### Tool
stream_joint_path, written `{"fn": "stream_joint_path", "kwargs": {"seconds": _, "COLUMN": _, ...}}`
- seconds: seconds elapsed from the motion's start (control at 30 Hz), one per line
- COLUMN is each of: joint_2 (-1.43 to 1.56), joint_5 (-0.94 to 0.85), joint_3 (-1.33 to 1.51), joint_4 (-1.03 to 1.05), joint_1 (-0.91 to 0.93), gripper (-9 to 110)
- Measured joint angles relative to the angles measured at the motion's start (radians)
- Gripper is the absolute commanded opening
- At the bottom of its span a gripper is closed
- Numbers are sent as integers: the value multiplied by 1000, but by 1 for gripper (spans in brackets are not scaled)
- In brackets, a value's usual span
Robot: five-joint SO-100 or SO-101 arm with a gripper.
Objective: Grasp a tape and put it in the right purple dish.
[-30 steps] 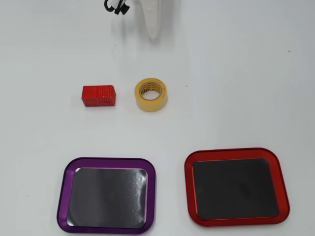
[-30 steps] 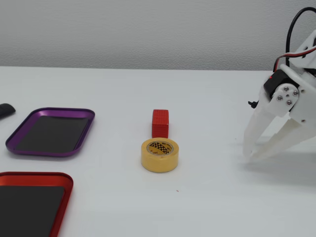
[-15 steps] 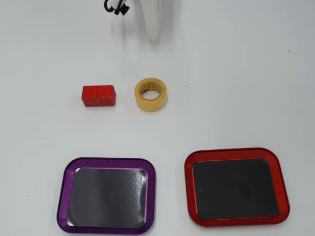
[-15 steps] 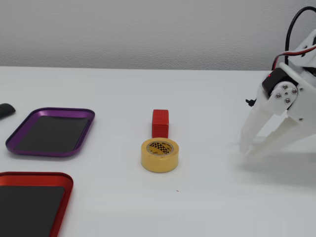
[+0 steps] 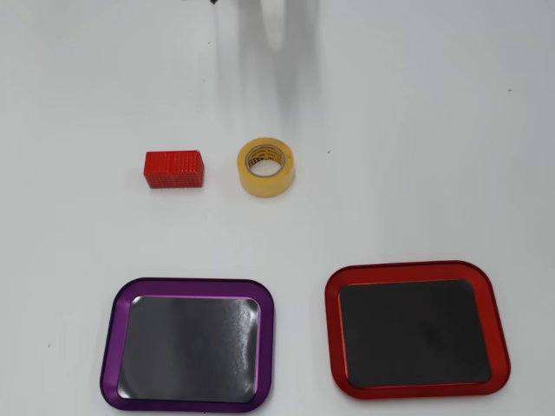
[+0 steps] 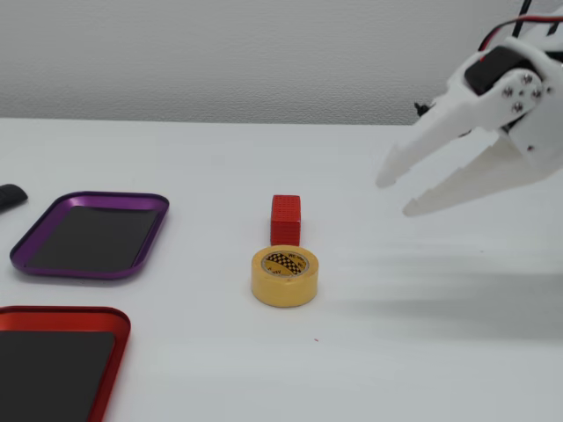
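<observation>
The yellow tape roll (image 5: 266,166) lies flat on the white table, its printed core facing up; it also shows in the fixed view (image 6: 285,275). The purple dish (image 5: 113,347) sits at the lower left of the overhead view and at the left of the fixed view (image 6: 35,261), empty. My white gripper (image 6: 395,195) is open and empty, held in the air to the right of the tape in the fixed view, well apart from it. In the overhead view only a blurred white part of the gripper (image 5: 276,22) shows at the top edge.
A red ribbed block (image 5: 174,169) lies just left of the tape in the overhead view, behind it in the fixed view (image 6: 285,219). A red-rimmed tray (image 5: 494,312) sits at the lower right of the overhead view. A dark object (image 6: 9,197) lies at the fixed view's left edge.
</observation>
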Motion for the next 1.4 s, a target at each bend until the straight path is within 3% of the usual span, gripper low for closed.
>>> {"fn": "stream_joint_path", "kwargs": {"seconds": 0.27, "joint_2": -703, "joint_5": -6, "joint_3": -437, "joint_4": -9, "joint_1": -2, "gripper": 17}}
{"fn": "stream_joint_path", "kwargs": {"seconds": 0.47, "joint_2": -1042, "joint_5": 0, "joint_3": -592, "joint_4": -12, "joint_1": 5, "gripper": 18}}
{"fn": "stream_joint_path", "kwargs": {"seconds": 1.4, "joint_2": -1124, "joint_5": -3, "joint_3": -523, "joint_4": -225, "joint_1": 6, "gripper": 18}}
